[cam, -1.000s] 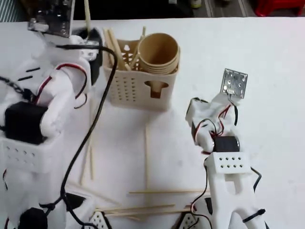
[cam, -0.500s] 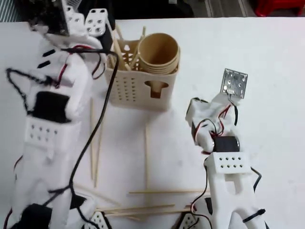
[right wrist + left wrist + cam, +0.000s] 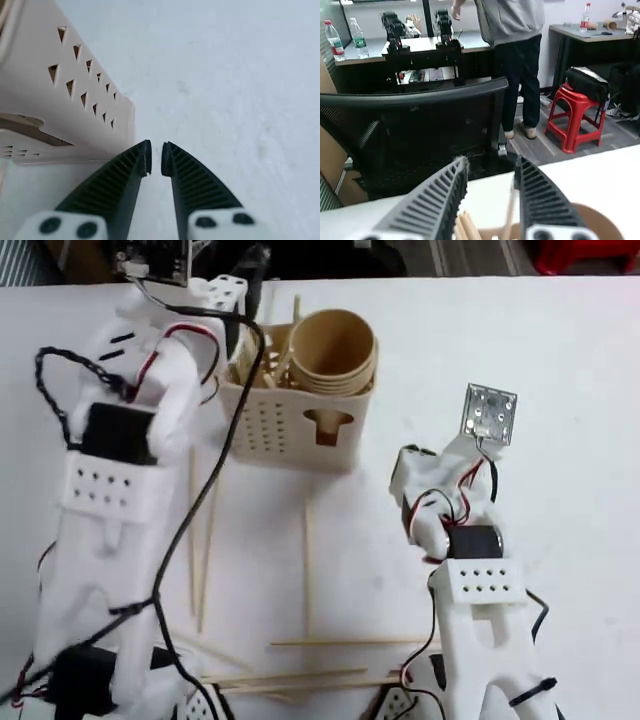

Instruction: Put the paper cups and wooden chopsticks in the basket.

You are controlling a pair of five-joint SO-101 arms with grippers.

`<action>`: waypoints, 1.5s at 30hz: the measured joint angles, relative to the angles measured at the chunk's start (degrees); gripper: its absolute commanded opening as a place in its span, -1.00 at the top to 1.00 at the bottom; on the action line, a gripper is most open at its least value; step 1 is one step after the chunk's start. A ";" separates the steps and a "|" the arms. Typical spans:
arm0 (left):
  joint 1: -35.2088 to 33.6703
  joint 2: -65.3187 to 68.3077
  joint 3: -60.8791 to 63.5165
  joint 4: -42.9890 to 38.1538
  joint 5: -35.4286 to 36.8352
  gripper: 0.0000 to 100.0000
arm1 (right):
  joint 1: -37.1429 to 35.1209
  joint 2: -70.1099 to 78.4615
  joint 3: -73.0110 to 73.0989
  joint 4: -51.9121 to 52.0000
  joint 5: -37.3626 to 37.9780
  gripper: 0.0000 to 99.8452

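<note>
"Two task items: report appearance and position," says the inspector.

"Paper cups (image 3: 333, 348): plain tan, nested in one stack, mouths up. They stand inside the basket (image 3: 285, 430), in its 3 o'clock half. Basket: beige plastic with perforated walls and a cut-out in the near wall. It stands on the white table (image 3: 570, 370) at about 12 o'clock in the high view. Stored chopsticks (image 3: 255, 365): pale wood, leaning on end in the basket's 9 o'clock half."

"Chopsticks outside the basket?"

"Several, flat on the table. A pair (image 3: 195, 540) lies lengthwise at 7 o'clock from the basket, beside the left arm (image 3: 115, 490). A single stick (image 3: 308, 565) lies at 6 o'clock from the basket, pointing toward it. One crosswise stick (image 3: 340, 642) and a crosswise pair (image 3: 290, 678) lie farther out toward the table's 6 o'clock edge."

"Gripper states?"

"Left gripper (image 3: 490, 167): above the basket's 10 o'clock corner, jaws moderately parted, nothing clamped between them. Chopstick ends and the cup rim show beneath it. Right gripper (image 3: 155, 157): low over the table near the basket's 4 o'clock corner. Its jaws are almost together, with a thin slit between the tips, and hold nothing."
</note>
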 measured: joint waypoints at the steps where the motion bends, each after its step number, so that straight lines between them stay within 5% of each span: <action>1: -0.53 -0.79 -1.23 3.08 0.00 0.66 | 0.00 0.00 0.00 0.00 0.00 0.90; 22: -23.56 -17.23 -2.20 45.54 0.00 0.66 | -1.93 -0.88 -0.26 2.81 5.19 0.89; 27: -27.78 -21.01 8.79 43.34 0.00 0.66 | -7.30 -5.36 -7.65 15.56 10.02 0.89; 37: -34.37 -34.73 45.80 22.68 0.00 0.66 | -25.14 -6.95 -14.77 38.68 29.54 0.89; 45: -36.84 -36.66 59.78 13.27 0.79 0.66 | -41.32 -7.03 -6.68 42.29 33.14 0.68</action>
